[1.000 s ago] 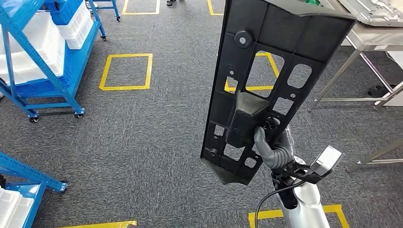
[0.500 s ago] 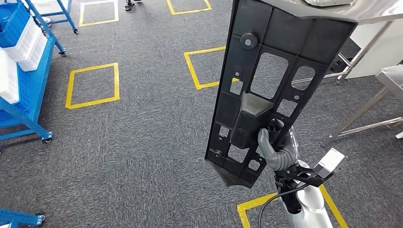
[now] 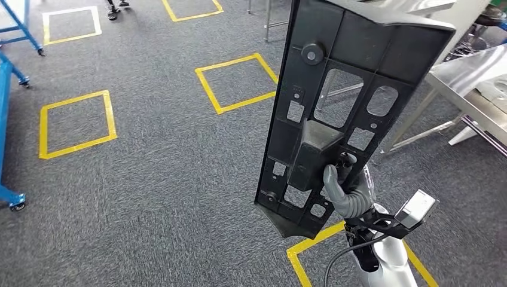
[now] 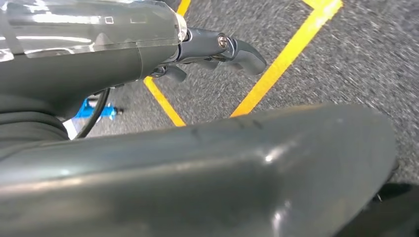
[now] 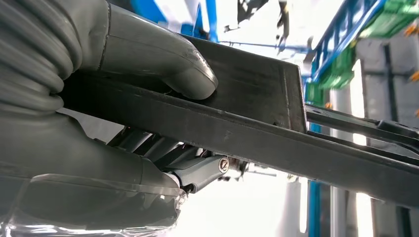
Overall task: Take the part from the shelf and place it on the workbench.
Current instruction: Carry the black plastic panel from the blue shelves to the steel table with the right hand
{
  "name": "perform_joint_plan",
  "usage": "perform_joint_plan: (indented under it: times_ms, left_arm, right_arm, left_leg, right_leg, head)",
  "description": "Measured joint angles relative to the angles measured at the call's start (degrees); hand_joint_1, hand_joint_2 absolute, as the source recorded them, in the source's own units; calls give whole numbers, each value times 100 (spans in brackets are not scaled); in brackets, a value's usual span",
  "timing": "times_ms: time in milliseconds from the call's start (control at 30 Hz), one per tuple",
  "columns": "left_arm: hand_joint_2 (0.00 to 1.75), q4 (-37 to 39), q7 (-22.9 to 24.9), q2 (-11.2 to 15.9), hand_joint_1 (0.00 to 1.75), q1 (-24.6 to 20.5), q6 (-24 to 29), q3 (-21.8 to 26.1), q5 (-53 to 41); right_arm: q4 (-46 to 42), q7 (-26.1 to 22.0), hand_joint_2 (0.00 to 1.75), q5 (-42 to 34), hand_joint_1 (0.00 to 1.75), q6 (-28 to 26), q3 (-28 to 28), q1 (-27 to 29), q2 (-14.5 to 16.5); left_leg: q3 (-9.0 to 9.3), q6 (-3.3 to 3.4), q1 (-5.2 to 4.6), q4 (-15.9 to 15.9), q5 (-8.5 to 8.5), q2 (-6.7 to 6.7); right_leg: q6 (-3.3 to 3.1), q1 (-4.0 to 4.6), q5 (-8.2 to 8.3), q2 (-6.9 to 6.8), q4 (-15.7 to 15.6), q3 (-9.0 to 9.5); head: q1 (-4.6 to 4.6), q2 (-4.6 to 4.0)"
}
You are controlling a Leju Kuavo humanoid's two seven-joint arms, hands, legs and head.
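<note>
A long black plastic part [image 3: 335,89] with several cut-outs stands upright in front of me, its top end near the picture's upper edge. My right hand [image 3: 347,194] grips it low down, thumb on the near face and fingers behind. In the right wrist view the thumb [image 5: 148,49] presses on the part's flat rib [image 5: 257,133]. The steel workbench [image 3: 472,78] lies at the far right, beyond the part. My left hand [image 4: 197,163] hangs over the carpet holding nothing, its dark fingers [image 4: 232,49] apart from the thumb.
Grey carpet carries yellow taped squares [image 3: 236,81], one at the left [image 3: 75,122] and one by my right arm [image 3: 311,245]. A blue shelf's caster [image 3: 12,200] shows at the left edge. The workbench's legs [image 3: 412,122] slant down. A person's feet [image 3: 116,6] stand far off.
The camera has turned right: the blue shelves slid off to the left and the workbench came further in at the right. The part stays in my right hand's grip.
</note>
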Motion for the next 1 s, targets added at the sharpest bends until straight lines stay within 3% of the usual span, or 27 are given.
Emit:
perform_joint_plan:
  times_ms: [67, 133, 167, 233, 267, 333, 400, 433, 467, 500, 533, 567, 633, 700, 767, 800, 867, 933, 967, 1000]
  left_arm:
    - [0, 0, 26, -13, 0, -4, -24, -2, 3]
    - [0, 0, 62, -28, 0, -7, -37, -2, 12]
    - [0, 0, 77, -34, 0, -10, -40, -1, 18]
    - [0, 0, 94, -42, 0, -26, -41, -1, 25]
    - [0, 0, 97, -44, 0, -37, -42, -1, 29]
    - [0, 0, 98, -48, 0, -48, -42, -1, 32]
    - [0, 0, 100, -48, 0, -36, -42, -1, 32]
    - [0, 0, 103, -48, 0, -23, -43, -1, 32]
    - [0, 0, 106, -48, 0, -8, -43, -1, 32]
    - [0, 0, 109, -48, 0, 4, -44, -1, 32]
    - [0, 0, 110, -47, 0, 10, -43, -1, 32]
    - [0, 0, 110, -46, 0, 11, -43, 0, 32]
    - [0, 0, 110, -44, 0, 4, -41, 1, 32]
    - [0, 0, 112, -43, 0, -7, -39, 1, 32]
    - [0, 0, 115, -46, 0, -19, -35, 1, 32]
    - [0, 0, 116, -49, 0, -24, -31, 1, 31]
    - [0, 0, 113, -55, 0, -23, -24, 1, 27]
    - [0, 0, 110, -55, 0, -10, -23, 2, 25]
    - [0, 0, 110, -54, 0, 0, -23, 3, 26]
    - [0, 0, 110, -52, 0, 7, -22, 4, 27]
  right_arm:
    - [-26, -1, 175, 0, 175, 3, 0, 13, -11]
    - [-56, -1, 175, 1, 175, 14, 0, -6, -19]
    - [-65, -1, 175, 1, 175, 21, 0, -18, -22]
    - [-74, 2, 175, 0, 175, 27, -1, -28, -27]
    - [-82, 2, 175, 1, 175, 28, -3, -31, -32]
    - [-95, 2, 175, -1, 175, 31, -5, -56, -37]
    - [-95, 2, 175, -3, 175, 32, -6, -82, -37]
    - [-94, 3, 175, -3, 175, 32, -6, -83, -37]
    - [-92, 3, 175, -3, 175, 32, -5, -79, -37]
    - [-91, 4, 175, -2, 175, 32, -4, -75, -38]
    - [-91, 4, 175, -2, 175, 32, -4, -73, -38]
    - [-91, 4, 175, -2, 175, 33, -4, -72, -38]
    - [-89, 4, 175, -2, 175, 35, -5, -80, -38]
    - [-86, 4, 175, -4, 175, 52, -5, -89, -39]
    - [-87, 4, 175, -9, 175, 91, -5, -87, -41]
    - [-89, 4, 175, -14, 175, 109, -6, -88, -43]
    - [-92, 4, 175, -24, 175, 132, -8, -107, -46]
    - [-88, 5, 175, -33, 175, 140, -9, -117, -45]
    - [-84, 7, 175, -36, 175, 141, -9, -109, -45]
    - [-80, 9, 175, -38, 175, 142, -9, -99, -45]
  left_leg:
    - [60, -32, -5, 0, -47, 128]
    - [115, -89, -33, 8, -103, 240]
    - [136, -123, -42, 8, -127, 296]
    - [184, -190, -41, -8, -168, 400]
    - [206, -224, -31, 13, -199, 346]
    - [93, -272, -8, 328, -373, 81]
    - [-292, -291, 16, 1044, -649, -147]
    - [-513, -297, 21, 1389, -732, -174]
    - [-672, -301, 24, 1577, -712, -187]
    - [-739, -298, 25, 1566, -590, -195]
    - [-692, -286, 25, 1324, -367, -217]
    - [-571, -266, 25, 940, -108, -287]
    - [-329, -229, 32, 294, 175, -526]
    - [-233, -202, 26, 97, 160, -643]
    - [-188, -153, 22, 42, 150, -548]
    - [-153, -121, 29, 0, 148, -488]
    - [-69, -64, 44, -80, 140, -353]
    - [-7, -33, 28, -94, 90, -218]
    - [22, -29, 22, -92, 58, -149]
    - [57, -32, 20, -89, 23, -80]
  right_leg:
    - [-18, 8, 368, -180, -740, 385]
    - [-89, 68, 539, -390, -1331, 693]
    - [-132, 101, 530, -431, -1434, 741]
    - [-211, 113, 514, -295, -1459, 757]
    - [-243, 99, 514, -227, -1489, 787]
    - [-304, 58, 514, -103, -1547, 864]
    - [-347, 61, 488, 23, -1555, 907]
    - [-358, 66, 473, 102, -1551, 926]
    - [-363, 71, 454, 187, -1548, 947]
    - [-360, 74, 433, 277, -1542, 974]
    - [-352, 74, 408, 363, -1536, 1006]
    - [-340, 71, 378, 441, -1528, 1040]
    - [-293, 67, 323, 571, -1504, 1070]
    - [-224, 36, 301, 676, -1494, 1043]
    - [-148, 4, 289, 762, -1513, 1033]
    - [-114, 5, 256, 698, -1475, 1021]
    - [-64, 23, 50, 375, -1079, 830]
    - [-24, 20, -240, 81, -318, 392]
    - [-7, 10, -307, 32, -5, 188]
    - [7, 0, -263, 10, 134, 64]
  head:
    - [0, 0]
    - [-1, 0]
    - [-1, 0]
    - [-1, 0]
    - [-2, 0]
    - [-2, 0]
    - [-2, 0]
    - [-2, 0]
    - [-2, 0]
    - [-2, 0]
    - [-2, 0]
    - [-2, 0]
    - [-2, 0]
    - [-2, 0]
    - [-2, 0]
    - [-2, 0]
    - [-2, 0]
    - [-2, 0]
    - [-2, 0]
    - [-2, 0]
